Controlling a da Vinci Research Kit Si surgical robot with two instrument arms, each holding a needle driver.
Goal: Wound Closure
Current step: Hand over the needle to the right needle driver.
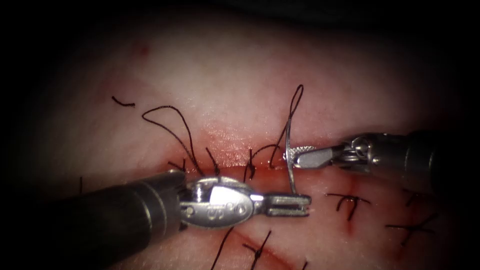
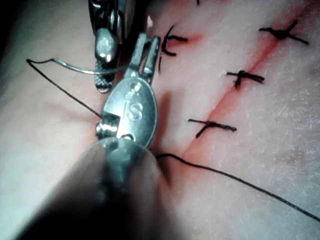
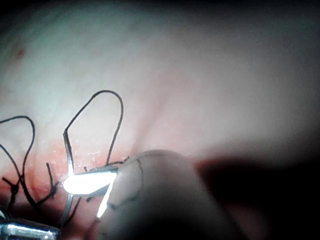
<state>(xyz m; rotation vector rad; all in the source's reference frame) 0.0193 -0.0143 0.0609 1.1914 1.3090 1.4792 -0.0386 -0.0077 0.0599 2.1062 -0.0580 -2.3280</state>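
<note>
The right tool (image 1: 292, 156) is open at the curved needle (image 1: 290, 170) near mid-curve; just below it, the left tool (image 1: 304, 204) is open beside the needle's tip end above the tissue (image 1: 225, 65).

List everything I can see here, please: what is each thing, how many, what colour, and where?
Tissue: one, pale pink, under everything.
Cut: one, red, running across the middle.
Red fluid: along the cut.
Needle: one, silver, curved, upright between the tools, clear of the tissue.
Thread: one black strand, looping above the cut.
Finished stitches: several, black, below the cut.
Right tool: jaws open at the needle mid-curve.
Left tool: jaws at the needle's lower end.
</note>
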